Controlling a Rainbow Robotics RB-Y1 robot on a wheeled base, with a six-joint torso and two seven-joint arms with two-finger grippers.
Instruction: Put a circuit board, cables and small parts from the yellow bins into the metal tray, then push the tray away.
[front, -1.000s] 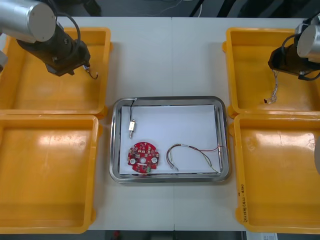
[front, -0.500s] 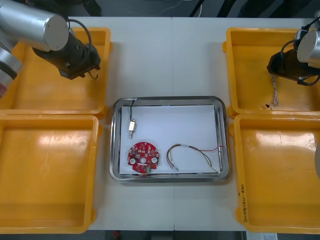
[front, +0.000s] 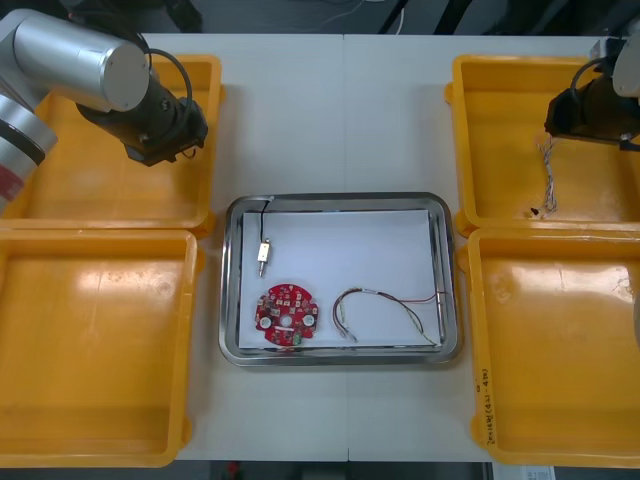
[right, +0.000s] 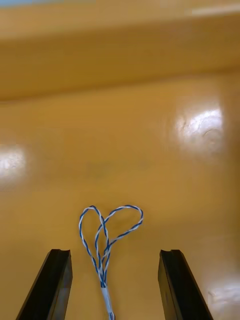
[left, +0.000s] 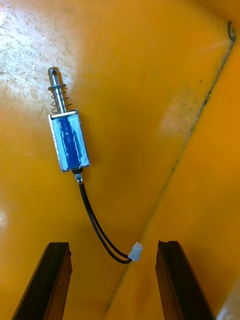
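Yellow bins (front: 100, 350) around metal tray (front: 230, 300) with red circuit board (front: 286, 315).

We've got the metal tray (front: 340, 203) shiny silver at the rim and white inside. In it sits a red circuit board (front: 286, 315) with pale spots, and a red cable (front: 390, 305), perhaps with yellow. The bins (front: 90, 340) flanking the tray are plain yellow. Far right of the tray lies a blue-and-white twisted cable (right: 105, 235). Far left is a small metal part (left: 69, 140), silver with a blue face, a black lead (left: 97, 227) and a white plug (left: 135, 251).
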